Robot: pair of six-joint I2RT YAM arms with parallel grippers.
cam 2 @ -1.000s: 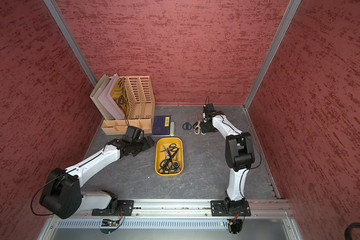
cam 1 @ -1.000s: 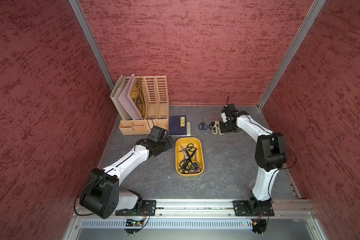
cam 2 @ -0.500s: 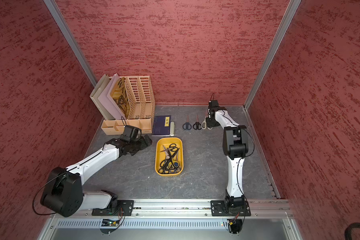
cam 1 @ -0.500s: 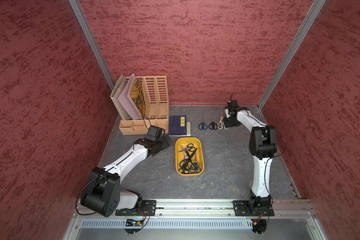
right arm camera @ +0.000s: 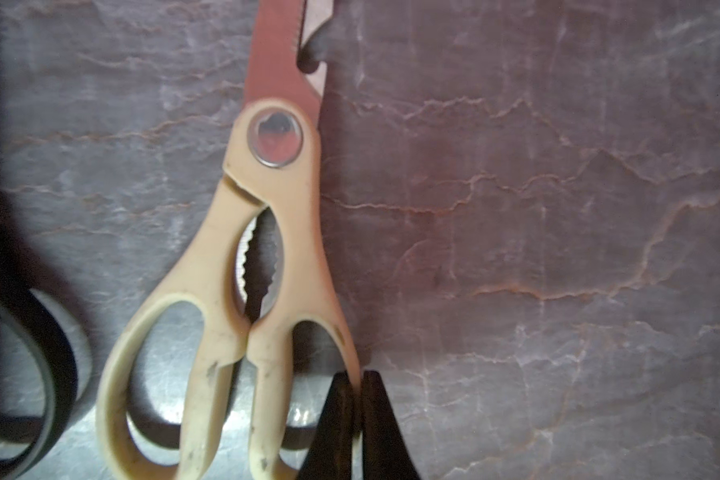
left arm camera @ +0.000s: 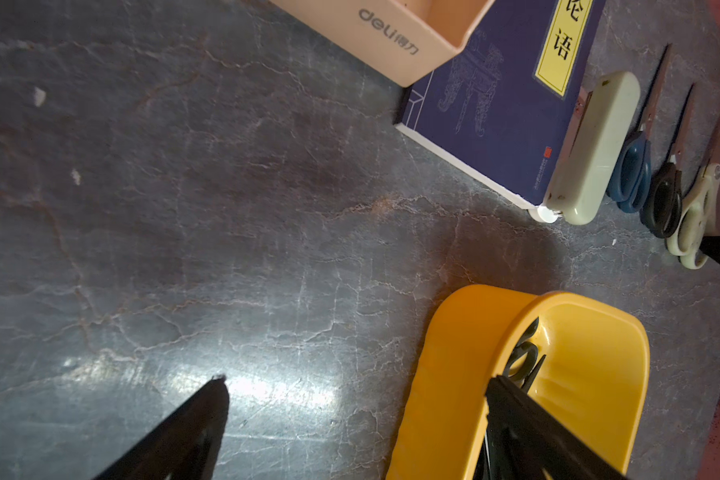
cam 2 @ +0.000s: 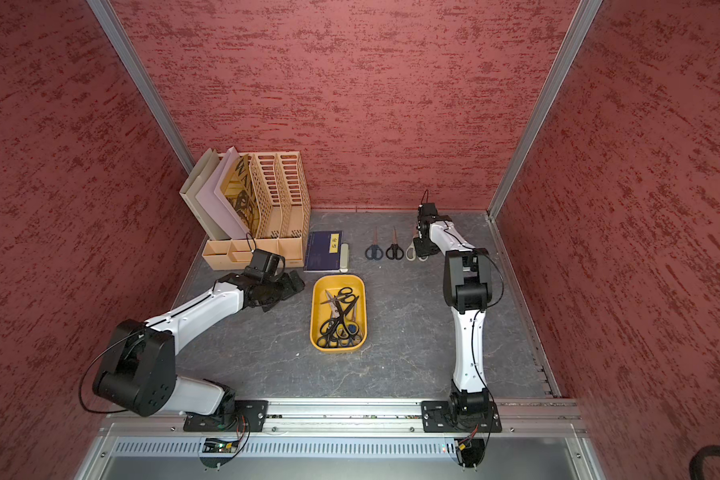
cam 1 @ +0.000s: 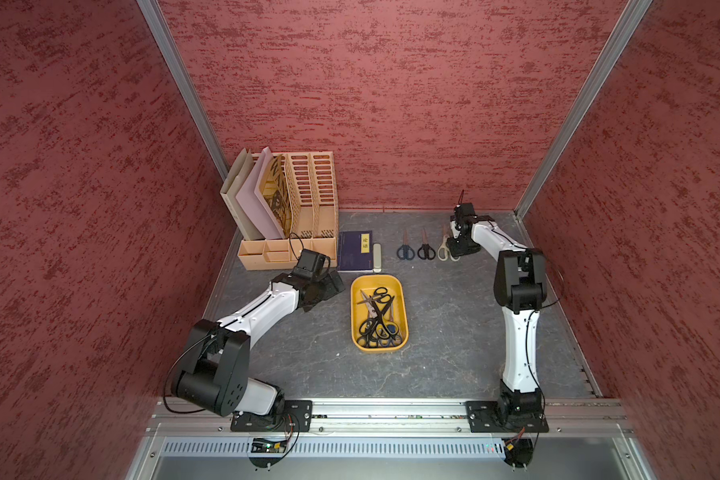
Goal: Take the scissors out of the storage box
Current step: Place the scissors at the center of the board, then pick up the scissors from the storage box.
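The mustard-yellow storage box (cam 1: 355, 316) (cam 2: 316, 316) sits mid-table with several black-handled scissors (cam 1: 377, 320) (cam 2: 341, 318) piled inside. Behind it three pairs lie in a row on the floor: blue-handled (cam 1: 405, 249), black-handled (cam 1: 424, 249) and cream-white (cam 1: 443, 251). My right gripper (cam 1: 458, 249) (right arm camera: 356, 376) is down at the cream-white scissors (right arm camera: 275, 199), shut on the rim of their outer handle loop. My left gripper (cam 1: 335, 284) (left arm camera: 357, 380) is open just left of the box's far end (left arm camera: 466, 353), with both fingers outside the box.
A beige slotted file organizer (cam 1: 292, 208) with folders stands at the back left. Beside it lies a dark blue book (cam 1: 355, 251) with a cream stapler-like case (cam 1: 377, 257) at its edge. Red walls close in on three sides.
The right arm has stretched toward the back wall and set the cream-white scissors in line beside the black pair. The left gripper has shifted slightly left, away from the box.
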